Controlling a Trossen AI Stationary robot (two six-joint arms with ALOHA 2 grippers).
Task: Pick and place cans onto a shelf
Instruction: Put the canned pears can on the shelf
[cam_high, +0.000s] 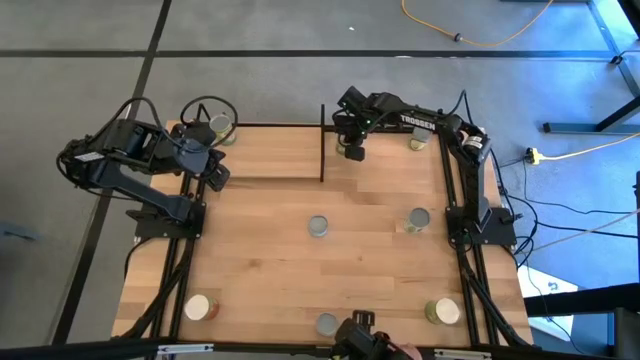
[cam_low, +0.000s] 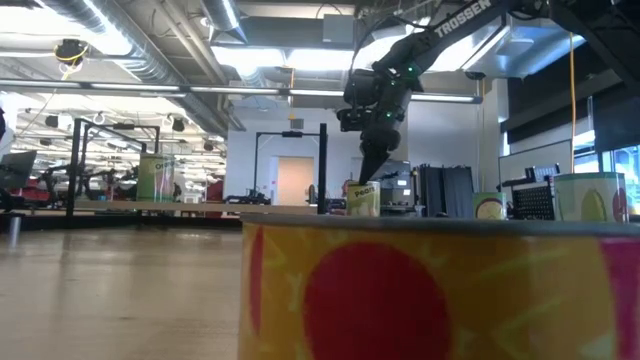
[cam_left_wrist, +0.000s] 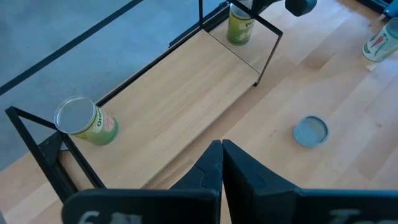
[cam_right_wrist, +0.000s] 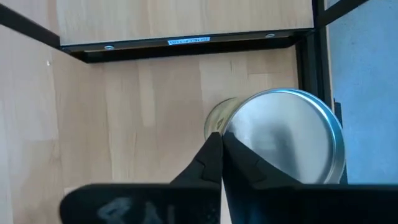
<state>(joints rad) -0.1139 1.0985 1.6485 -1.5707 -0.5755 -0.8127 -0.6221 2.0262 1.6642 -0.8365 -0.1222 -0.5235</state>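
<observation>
The shelf (cam_high: 270, 152), black posts around a light board, stands at the table's far edge. One can (cam_high: 222, 130) stands on its left end and also shows in the left wrist view (cam_left_wrist: 84, 121). My left gripper (cam_left_wrist: 221, 149) is shut and empty over the shelf's near edge, toward that end (cam_high: 215, 178). My right gripper (cam_high: 352, 152) is shut just over a silver-topped can (cam_right_wrist: 283, 143). This can stands on the table just past the shelf's right end (cam_left_wrist: 239, 25). The high view hides it under the gripper. My right gripper's shut fingertips (cam_low: 368, 177) point down at the top of the silver-topped can (cam_low: 362, 198), near its rim (cam_right_wrist: 231, 134). I cannot tell whether they touch it. The can stands upright on the table.
Loose cans stand on the table at the middle (cam_high: 318, 226), right of middle (cam_high: 418, 219), the far right (cam_high: 416, 143), the near left (cam_high: 198, 307), the near right (cam_high: 442, 311) and the near edge (cam_high: 327, 323). The last fills the low view's foreground (cam_low: 440, 290).
</observation>
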